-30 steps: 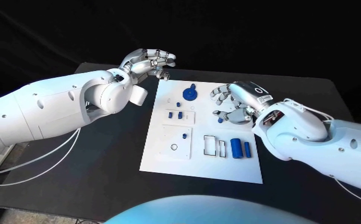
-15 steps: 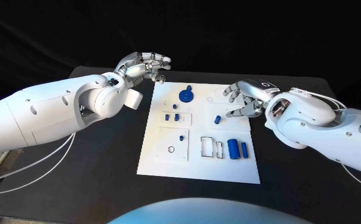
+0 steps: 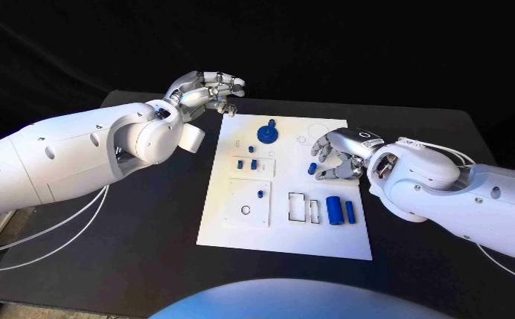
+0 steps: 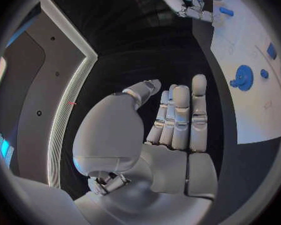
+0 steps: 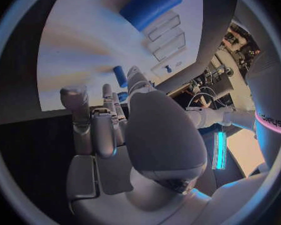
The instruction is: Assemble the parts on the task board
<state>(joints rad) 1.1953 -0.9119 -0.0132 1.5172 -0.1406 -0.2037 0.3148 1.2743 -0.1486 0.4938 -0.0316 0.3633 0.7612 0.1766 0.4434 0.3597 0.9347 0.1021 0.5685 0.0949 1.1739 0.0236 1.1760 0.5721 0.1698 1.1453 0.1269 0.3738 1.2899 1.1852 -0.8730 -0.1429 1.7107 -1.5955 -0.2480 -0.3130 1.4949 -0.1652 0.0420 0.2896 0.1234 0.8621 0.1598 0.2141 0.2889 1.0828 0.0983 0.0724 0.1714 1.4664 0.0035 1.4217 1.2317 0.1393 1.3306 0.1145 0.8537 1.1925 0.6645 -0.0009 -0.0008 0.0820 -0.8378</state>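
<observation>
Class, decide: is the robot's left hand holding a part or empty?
Empty. The left hand hangs beyond the task board; its fingers extend with nothing between them.

Left hand [image 4: 172, 130] held up with fingers [image 4: 198, 102] straight, side by side, thumb [image 4: 140, 92] set slightly apart, nothing in it. Beyond the fingertips, the black curtain [image 4: 172, 60]. White board [image 4: 259, 95] lies beside the hand, clear of it. On the board: blue gear [image 4: 243, 77], small blue peg [image 4: 264, 73] just beside the gear, further blue parts [image 4: 271, 50] toward the far end. Right hand [image 4: 184, 0] sits at the board's far end, fingers curled over the board near a blue part [image 4: 226, 11]; contact can't be made out.
</observation>
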